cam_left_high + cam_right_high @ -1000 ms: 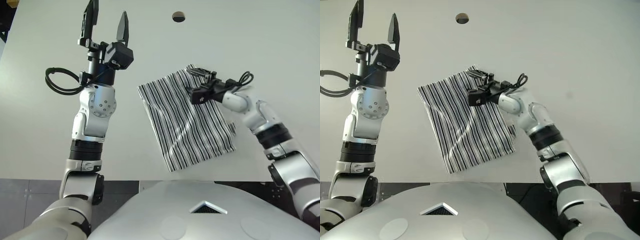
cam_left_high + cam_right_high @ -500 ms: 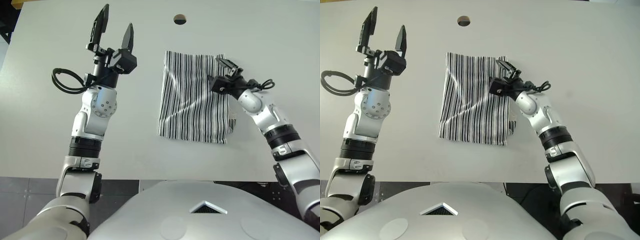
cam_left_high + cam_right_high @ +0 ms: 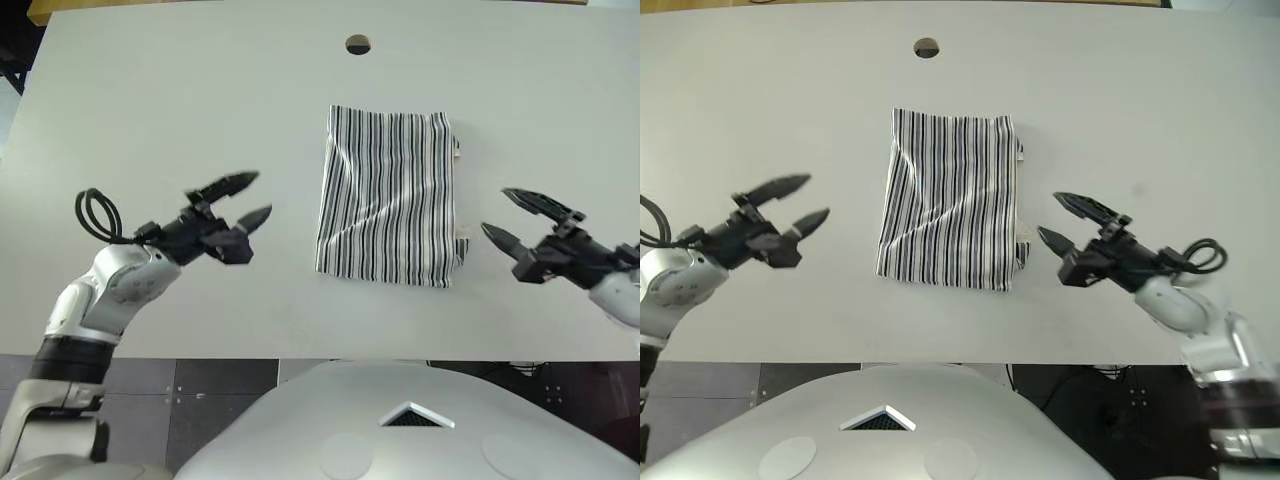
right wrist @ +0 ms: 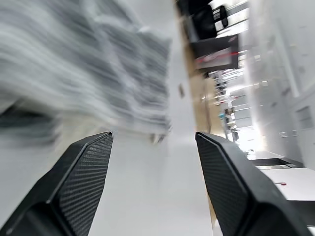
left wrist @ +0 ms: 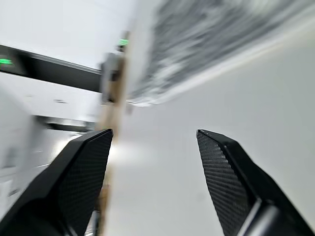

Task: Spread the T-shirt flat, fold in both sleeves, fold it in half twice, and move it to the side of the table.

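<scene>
Okay, head cameras first: the T-shirt (image 3: 388,195) is folded into a striped rectangle and lies flat on the white table (image 3: 150,90), just right of centre in the left eye view, below the round hole (image 3: 357,44) near the top edge. Nothing is touching it. My left gripper (image 3: 261,194) sits low at the left of the frame, well apart from the shirt, with its two black fingers spread and pointing toward the cloth. My right gripper (image 3: 495,210) is at the right edge, near the shirt's lower right corner but off it, also spread wide and holding nothing. The left eye view gives me the whole cable loop (image 3: 97,215) behind the left wrist. The right eye view gives me more of the right arm and the cable (image 3: 1200,255) curling at its wrist. Left wrist camera: fingers (image 5: 78,172) wide apart, bare table between them, stripes smeared beyond. Right wrist camera: the same gap, with the blurred shirt closer ahead.
</scene>
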